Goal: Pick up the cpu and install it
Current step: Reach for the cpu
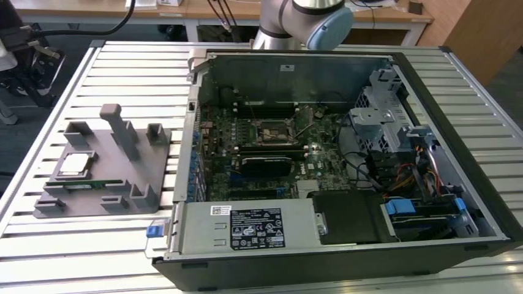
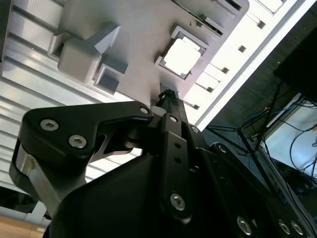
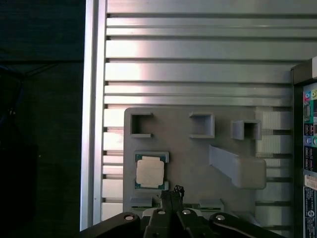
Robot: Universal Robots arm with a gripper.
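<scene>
First wrist view: cpu (image 3: pixel 149 172) in grey holder (image 3: pixel 188 163) pocket.

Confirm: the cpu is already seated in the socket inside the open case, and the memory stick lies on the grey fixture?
Not right. The cpu is not in the case; it rests on the grey fixture, outside the open case, as the exterior view shows. The memory stick does lie on that fixture.

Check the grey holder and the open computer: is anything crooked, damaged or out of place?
Nothing stands out. The cpu lies flat in its recess on the grey holder, and the open computer sits straight on the slatted table.
</scene>
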